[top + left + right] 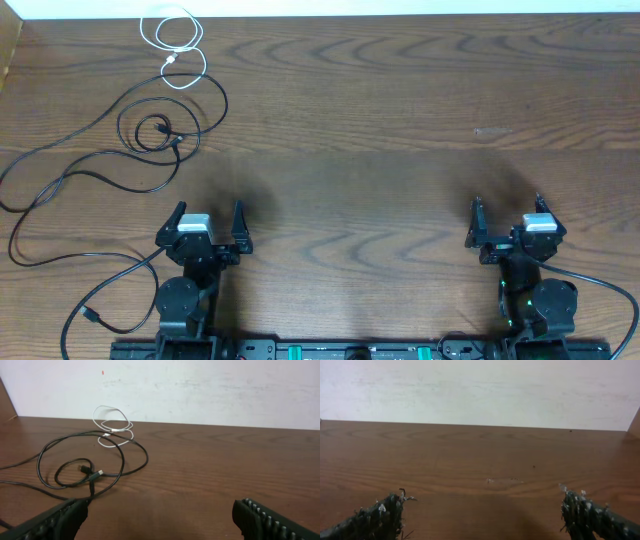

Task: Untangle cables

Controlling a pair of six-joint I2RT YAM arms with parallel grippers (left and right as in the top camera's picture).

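Thin black cables (pixel 150 130) lie looped and crossed on the left half of the wooden table (pixel 380 120), with a small coil at their middle. A shorter white cable (pixel 175 45) is coiled at the far edge, overlapping the black loop. In the left wrist view the black cables (pixel 85 472) and the white cable (pixel 114 427) lie ahead and to the left. My left gripper (pixel 208 210) stands open just short of the tangle, nothing between its fingers. My right gripper (pixel 506 205) is open far to the right, over bare wood.
A thicker black wire (pixel 70 300) runs from the left arm's gripper end along the near left of the table, and another leaves the right arm's gripper end. A white wall (pixel 200 390) rises behind the table's far edge.
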